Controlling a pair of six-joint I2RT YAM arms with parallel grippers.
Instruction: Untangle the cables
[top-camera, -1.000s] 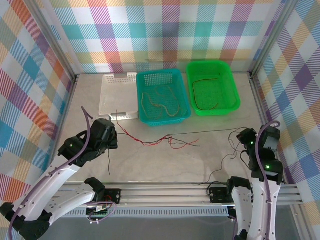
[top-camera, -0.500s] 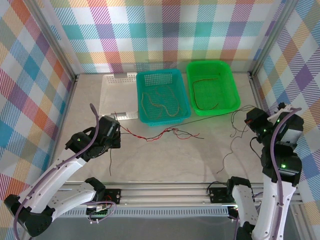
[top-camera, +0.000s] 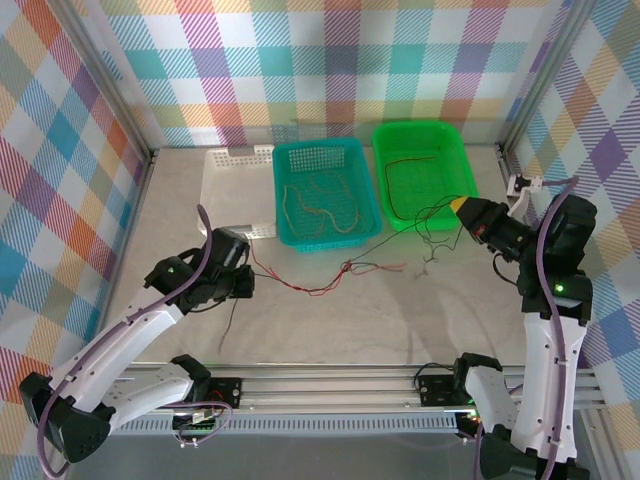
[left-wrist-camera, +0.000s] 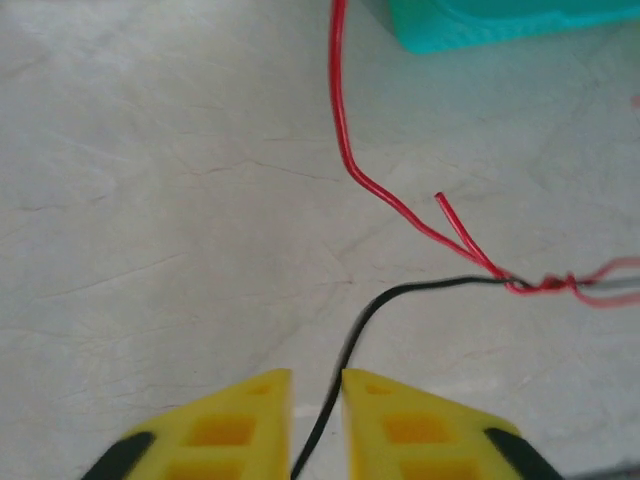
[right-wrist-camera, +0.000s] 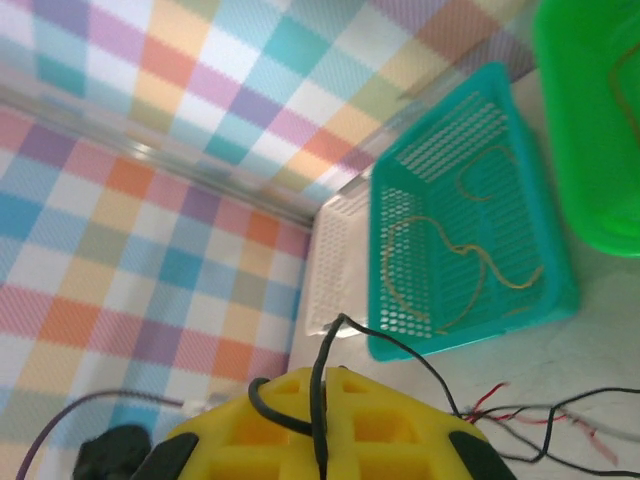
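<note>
In front of the teal basket (top-camera: 327, 148), the left gripper (top-camera: 243, 283) has just loosened. In its wrist view the yellow fingers (left-wrist-camera: 245, 420) stand slightly apart, and the black cable (left-wrist-camera: 430, 285) runs slack through the gap rather than being pinched. Just ahead, that cable meets the red cable (left-wrist-camera: 338, 90) at a small knot (left-wrist-camera: 535, 285) lying on the table (top-camera: 330, 330) before the basket's front wall. Well to the right of the basket, the right gripper (top-camera: 462, 207) is clamped together on the black cable's other end, which loops over its fingers.

With one end freed and the other held, the black cable can probably now be drawn out of the knot, though the cables are not yet separated.

A second ago the left gripper was closed and sat further left of the basket. The right gripper was lower, about halfway back on the table's right side, and has since swung up and inward. The knot has shifted slightly right and nearer the basket.
</note>
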